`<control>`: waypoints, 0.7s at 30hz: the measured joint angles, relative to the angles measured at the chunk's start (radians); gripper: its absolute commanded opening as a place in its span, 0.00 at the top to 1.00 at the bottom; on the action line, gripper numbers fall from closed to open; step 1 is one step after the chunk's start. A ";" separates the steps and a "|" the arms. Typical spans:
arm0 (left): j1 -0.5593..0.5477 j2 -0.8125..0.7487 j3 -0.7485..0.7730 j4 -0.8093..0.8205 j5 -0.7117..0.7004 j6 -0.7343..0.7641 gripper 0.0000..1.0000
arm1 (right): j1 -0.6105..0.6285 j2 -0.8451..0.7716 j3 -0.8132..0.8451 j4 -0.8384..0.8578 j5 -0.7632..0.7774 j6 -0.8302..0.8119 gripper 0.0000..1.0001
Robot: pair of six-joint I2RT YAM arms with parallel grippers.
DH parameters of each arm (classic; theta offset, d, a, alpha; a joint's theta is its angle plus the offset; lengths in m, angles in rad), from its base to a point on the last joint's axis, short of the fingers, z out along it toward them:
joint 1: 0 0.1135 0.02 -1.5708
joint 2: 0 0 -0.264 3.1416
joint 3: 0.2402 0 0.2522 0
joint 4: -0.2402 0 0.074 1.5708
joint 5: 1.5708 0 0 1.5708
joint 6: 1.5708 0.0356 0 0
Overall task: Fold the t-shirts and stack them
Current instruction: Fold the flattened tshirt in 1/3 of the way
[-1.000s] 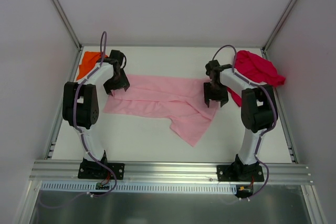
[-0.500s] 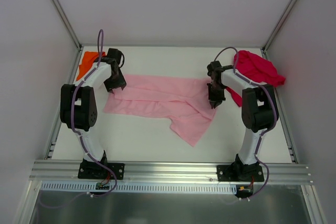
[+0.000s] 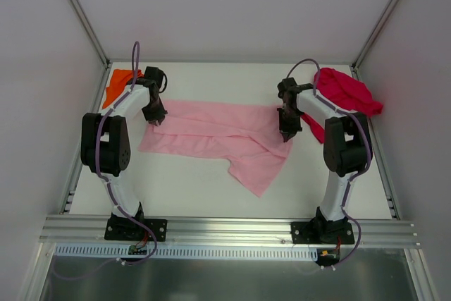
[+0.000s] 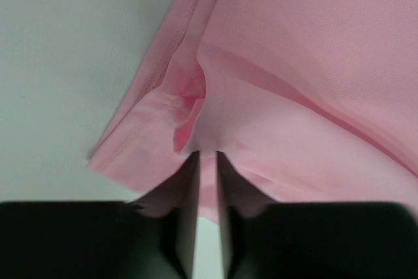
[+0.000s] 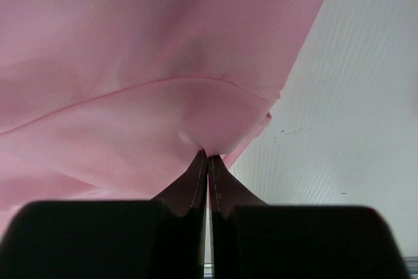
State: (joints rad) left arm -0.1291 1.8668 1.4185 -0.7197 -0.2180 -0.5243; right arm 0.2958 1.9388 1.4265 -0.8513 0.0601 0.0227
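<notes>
The light pink t-shirt lies spread across the middle of the white table, with one flap reaching toward the front. My left gripper sits at its far left corner. In the left wrist view the narrow jaws are slightly open at a bunched fold of pink cloth near the hem. My right gripper is at the shirt's right edge. Its jaws are shut tight on a small peak of pink cloth. The orange t-shirt lies at the back left, the red t-shirt crumpled at the back right.
White walls and slanted aluminium posts close in the table on three sides. A metal rail carrying both arm bases runs along the near edge. The red heap lies just behind my right arm, the orange one behind my left.
Both grippers have closed from wide open onto the pink shirt's edges, the right one first, though the left is now slightly open. Each has stayed almost in place. The shirt lies as before.
</notes>
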 measured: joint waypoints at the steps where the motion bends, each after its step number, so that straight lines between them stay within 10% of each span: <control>1: 0.000 0.000 0.000 0.000 0.000 0.003 0.65 | 0.000 0.000 0.012 -0.001 0.000 -0.001 0.99; 7: 0.000 -0.003 -0.007 0.002 -0.005 0.001 0.44 | 0.000 0.000 0.028 -0.008 0.003 -0.006 0.99; 13: 0.000 -0.003 -0.030 0.006 -0.006 0.004 0.68 | 0.000 0.000 0.028 -0.010 0.003 -0.008 0.99; 16: 0.000 -0.003 -0.044 0.015 -0.009 0.007 0.98 | 0.000 0.000 0.028 -0.012 0.003 -0.008 0.99; 21: 0.000 -0.002 -0.058 0.033 -0.009 0.014 1.00 | 0.000 0.000 0.028 -0.014 0.003 -0.008 0.99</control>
State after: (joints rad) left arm -0.1291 1.8648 1.3602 -0.6868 -0.2268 -0.5102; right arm 0.2958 1.9388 1.4544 -0.8650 0.0635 0.0147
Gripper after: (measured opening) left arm 0.009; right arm 0.016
